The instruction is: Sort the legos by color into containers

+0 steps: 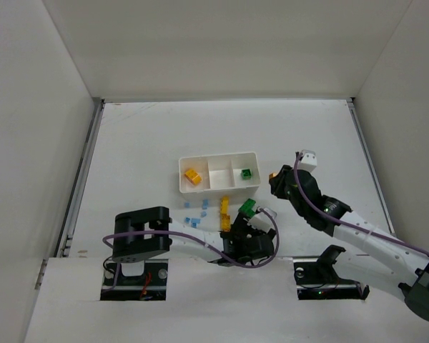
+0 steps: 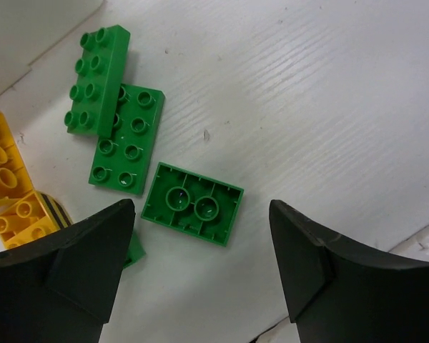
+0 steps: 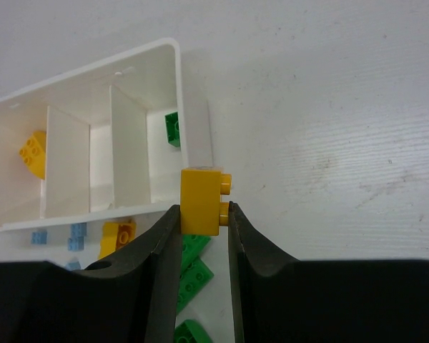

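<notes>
Sideways, glossy studded yellow brick pinched between matte black right fingers.

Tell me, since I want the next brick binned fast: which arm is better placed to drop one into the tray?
Right. The right fingers clamp a yellow brick beside the white tray; the left fingers stand open over an upside-down green brick on the table, holding nothing.
</notes>
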`<control>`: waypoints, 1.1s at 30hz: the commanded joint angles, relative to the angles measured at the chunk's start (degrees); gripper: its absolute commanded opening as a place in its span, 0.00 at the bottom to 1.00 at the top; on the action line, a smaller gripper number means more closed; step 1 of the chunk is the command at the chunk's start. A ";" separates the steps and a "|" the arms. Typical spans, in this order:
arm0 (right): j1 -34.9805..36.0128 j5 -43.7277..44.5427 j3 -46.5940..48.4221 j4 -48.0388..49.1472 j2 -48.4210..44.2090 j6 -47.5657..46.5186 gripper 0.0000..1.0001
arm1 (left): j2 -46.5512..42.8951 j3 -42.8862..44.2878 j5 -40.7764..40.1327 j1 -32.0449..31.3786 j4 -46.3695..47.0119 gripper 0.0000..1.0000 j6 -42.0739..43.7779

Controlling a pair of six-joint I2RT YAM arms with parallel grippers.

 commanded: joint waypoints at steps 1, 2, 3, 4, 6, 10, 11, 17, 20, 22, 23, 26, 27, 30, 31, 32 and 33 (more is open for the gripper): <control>-0.58 -0.24 0.22 2.41 -0.90 -0.78 0.23 | 0.72 0.37 1.75 0.85 2.29 0.71 0.37; -0.58 -0.24 0.13 2.41 -0.90 -0.70 0.23 | 0.81 0.11 2.19 1.20 2.73 0.70 0.02; -0.58 -0.41 0.13 2.41 -0.90 -0.69 0.23 | 0.81 -0.16 2.19 1.29 3.17 0.64 -0.07; -0.58 -0.41 0.22 2.41 -0.81 -0.69 0.23 | 0.81 -0.24 2.10 1.29 3.26 0.62 -0.07; -0.32 -0.67 0.83 2.67 -0.55 -0.96 0.23 | -0.33 -0.95 1.75 1.38 4.23 0.44 0.28; 0.03 -1.20 3.55 3.11 0.68 -3.15 0.24 | -4.10 -1.91 1.31 0.42 5.02 0.31 0.81; 0.29 -1.72 4.51 3.46 1.47 -3.85 0.24 | -5.33 -2.44 0.88 0.24 5.54 0.30 1.16; 3.72 -7.16 12.51 7.14 8.92 -6.84 0.24 | -15.87 -7.18 -0.88 -1.87 5.81 0.28 1.33; 4.34 -12.18 18.22 8.99 15.87 -9.13 0.24 | -23.61 -10.87 -1.24 -3.63 5.29 0.28 1.42; 4.52 -14.99 21.21 10.40 20.09 -9.66 0.24 | -27.65 -12.81 -0.89 -4.16 4.93 0.28 1.34; 4.52 -17.18 23.49 11.27 23.24 -9.75 0.24 | -29.58 -13.77 -0.71 -4.42 4.50 0.28 1.08; 4.52 -22.81 29.29 12.34 30.37 -9.48 0.24 | -35.21 -15.88 -0.53 -5.12 2.92 0.28 0.37; 4.86 -25.35 31.92 12.51 33.52 -9.66 0.24 | -36.71 -16.50 -0.62 -5.47 2.48 0.28 0.11; 5.31 -29.67 38.08 11.82 41.00 -8.96 0.24 | -42.15 -19.40 -1.15 -5.83 1.68 0.28 -1.29; 5.48 -29.94 38.88 11.55 42.07 -8.87 0.24 | -42.52 -19.58 -1.15 -5.74 1.59 0.28 -1.47; 5.83 -30.20 40.28 11.02 43.73 -8.87 0.25 | -44.35 -20.36 -1.15 -5.39 0.98 0.28 -2.17; 6.01 -29.95 41.34 10.76 44.88 -8.87 0.26 | -45.93 -20.89 -1.15 -5.22 0.28 0.28 -2.70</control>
